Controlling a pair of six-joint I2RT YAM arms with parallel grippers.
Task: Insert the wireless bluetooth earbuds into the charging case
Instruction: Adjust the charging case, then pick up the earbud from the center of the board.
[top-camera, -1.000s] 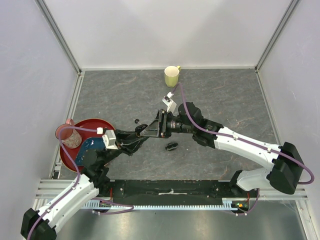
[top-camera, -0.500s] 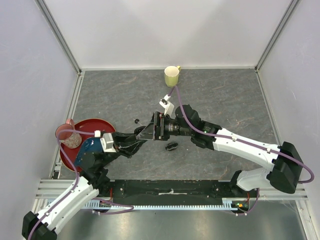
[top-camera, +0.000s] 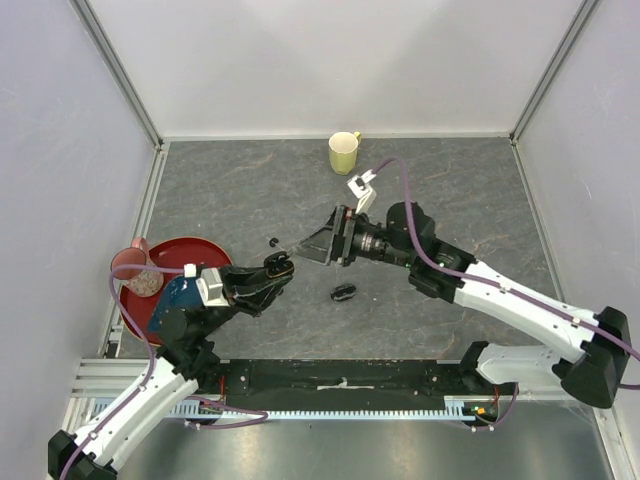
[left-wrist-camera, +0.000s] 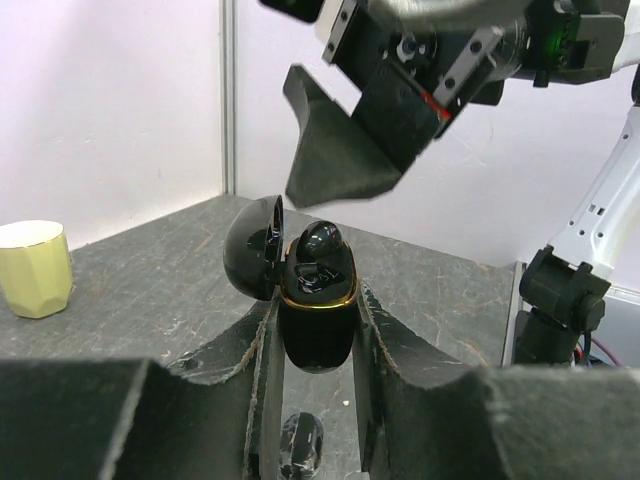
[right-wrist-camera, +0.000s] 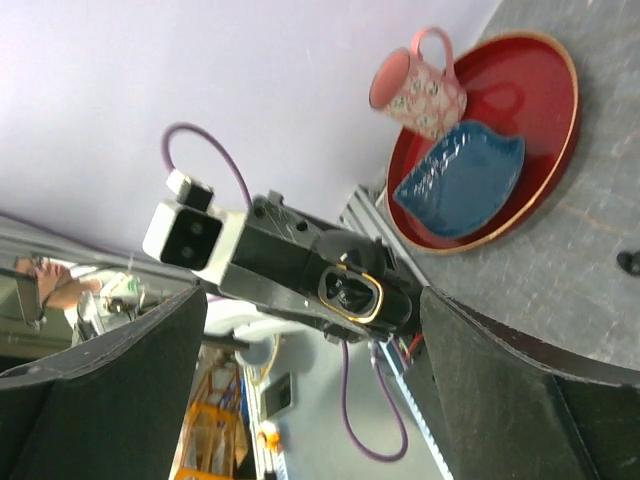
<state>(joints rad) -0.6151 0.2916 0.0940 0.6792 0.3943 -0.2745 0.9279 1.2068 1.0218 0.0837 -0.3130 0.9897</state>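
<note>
My left gripper is shut on an open black charging case with a gold rim, held upright above the table, its lid swung open to the left. A black earbud sits in the case. My right gripper is open and empty, just to the right of the case; its fingers hang over the case in the left wrist view. In the right wrist view the case shows between the spread fingers. A loose earbud lies on the table. A second, closed case lies nearby.
A red tray at the left holds a blue dish and a pink mug. A yellow mug stands at the back. White walls enclose the table on three sides.
My right gripper has drawn back to the right, away from the open case. My left gripper has kept hold of the case and stayed almost still.
</note>
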